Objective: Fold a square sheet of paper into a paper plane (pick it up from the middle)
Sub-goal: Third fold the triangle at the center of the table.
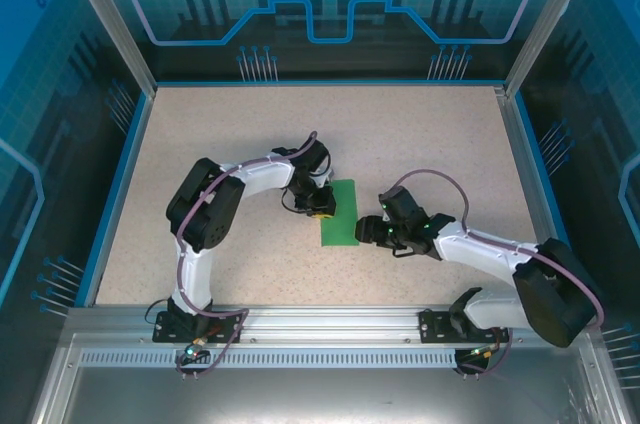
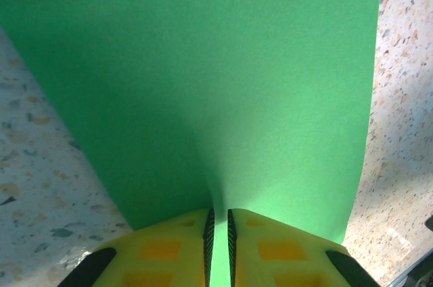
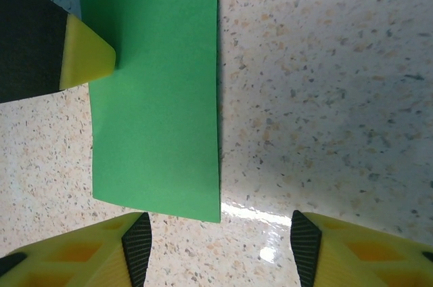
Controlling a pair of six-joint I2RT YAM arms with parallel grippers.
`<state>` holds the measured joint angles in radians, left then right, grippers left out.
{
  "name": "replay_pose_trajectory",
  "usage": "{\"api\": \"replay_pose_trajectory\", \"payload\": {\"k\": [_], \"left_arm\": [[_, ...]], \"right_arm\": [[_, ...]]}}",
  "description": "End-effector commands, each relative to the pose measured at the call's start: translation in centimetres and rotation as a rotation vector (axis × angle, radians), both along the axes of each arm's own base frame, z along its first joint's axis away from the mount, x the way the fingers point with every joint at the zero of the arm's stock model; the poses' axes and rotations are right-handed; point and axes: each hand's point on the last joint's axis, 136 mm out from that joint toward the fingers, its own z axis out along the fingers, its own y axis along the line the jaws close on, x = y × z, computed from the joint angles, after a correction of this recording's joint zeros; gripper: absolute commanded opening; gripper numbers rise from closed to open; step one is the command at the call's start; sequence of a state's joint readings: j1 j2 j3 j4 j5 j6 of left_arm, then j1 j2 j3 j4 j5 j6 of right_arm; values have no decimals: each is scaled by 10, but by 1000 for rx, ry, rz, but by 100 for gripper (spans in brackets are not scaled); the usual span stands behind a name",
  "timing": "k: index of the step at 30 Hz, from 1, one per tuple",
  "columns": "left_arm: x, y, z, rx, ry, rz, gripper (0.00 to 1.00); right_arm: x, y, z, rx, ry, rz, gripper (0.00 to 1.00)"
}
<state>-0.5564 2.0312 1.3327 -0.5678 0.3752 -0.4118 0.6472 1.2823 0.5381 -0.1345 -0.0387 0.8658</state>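
The square sheet of paper (image 1: 341, 214) lies mid-table and shows as a narrow bright green rectangle. My left gripper (image 1: 320, 206) sits at its left edge. In the left wrist view the yellow jaws of the left gripper (image 2: 218, 223) are shut on the sheet of paper (image 2: 203, 63), with a raised crease running up from between them. My right gripper (image 1: 368, 230) is just off the sheet's right side. In the right wrist view the right gripper (image 3: 221, 239) stands open over bare table beside a corner of the sheet (image 3: 155, 111). A left fingertip (image 3: 86, 60) rests on the paper's far side.
The speckled beige table (image 1: 450, 144) is fenced by a blue rim and aluminium frame posts (image 1: 110, 24). Both arms bend inward from their bases at the near edge. Open tabletop lies behind and to both sides of the paper.
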Motion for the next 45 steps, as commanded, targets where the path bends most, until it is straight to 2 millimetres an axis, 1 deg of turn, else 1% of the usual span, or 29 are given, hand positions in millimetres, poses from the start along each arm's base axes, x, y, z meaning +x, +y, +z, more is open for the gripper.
{"api": "replay_pose_trajectory", "payload": {"k": [1,7,13,19,26,30,33,37,40,45], "left_arm": [[-1,7,-11,42,17,-1,17],[-5,12,-17,65,30,7,17],[-5,14,-18,81,27,15,17],[-8,16,-21,90,36,17,17],[-8,17,-24,92,42,18,16],[-9,16,-24,91,43,15,16],[-8,16,-23,88,41,16,16],[-8,15,-21,82,39,14,16],[-7,14,-20,79,36,14,16],[-6,11,-17,64,37,14,16]], "right_arm": [[1,13,-1,56,12,7,59],[1,25,-10,72,36,23,58],[4,37,-8,76,28,44,58],[3,44,-14,62,42,51,58],[6,55,-12,62,41,69,57],[7,63,-3,129,25,67,56],[8,65,4,157,13,65,56],[6,64,13,176,-2,61,54],[4,60,16,174,-8,54,54],[3,59,21,188,-18,49,49]]}}
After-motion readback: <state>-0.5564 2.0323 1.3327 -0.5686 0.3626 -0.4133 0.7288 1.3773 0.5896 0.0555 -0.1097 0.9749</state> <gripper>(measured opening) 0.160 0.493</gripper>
